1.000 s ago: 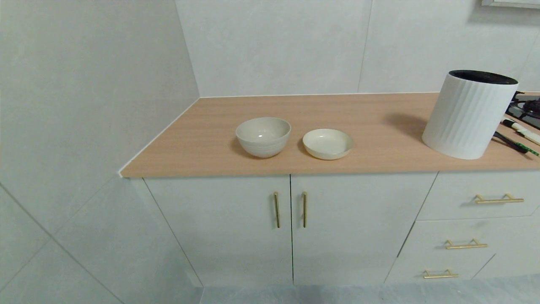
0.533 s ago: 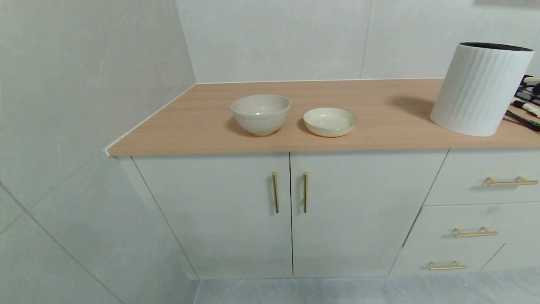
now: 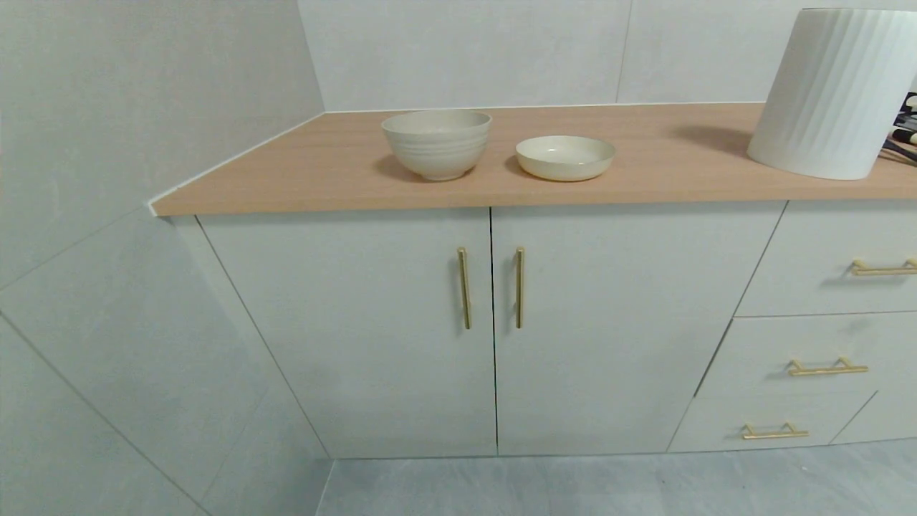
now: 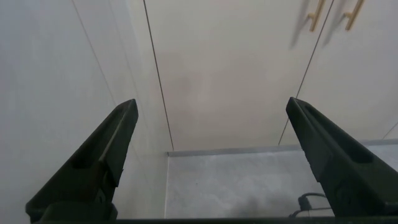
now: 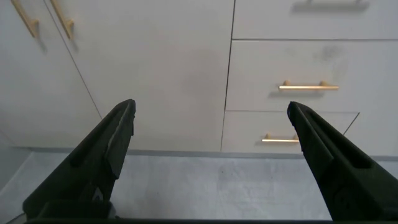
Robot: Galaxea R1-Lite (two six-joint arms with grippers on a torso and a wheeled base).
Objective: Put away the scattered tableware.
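A deep beige bowl (image 3: 436, 142) and a shallow cream dish (image 3: 565, 157) stand side by side on the wooden countertop (image 3: 344, 172), above a closed double-door cabinet (image 3: 491, 322). My left gripper (image 4: 211, 124) hangs open low in front of the left cabinet door, above the grey floor, holding nothing. My right gripper (image 5: 211, 124) is also open and empty, low in front of the drawers (image 5: 308, 81).
A tall white ribbed container (image 3: 834, 93) stands at the counter's right, with utensils (image 3: 904, 136) behind it. Gold handles (image 3: 464, 287) mark the cabinet doors; drawers with gold pulls (image 3: 827, 368) sit at the right. A tiled wall closes off the left side.
The head camera has dropped lower, so the counter and bowls sit higher in the picture and more of the cabinet and floor shows. The bowl and dish have not moved on the counter.
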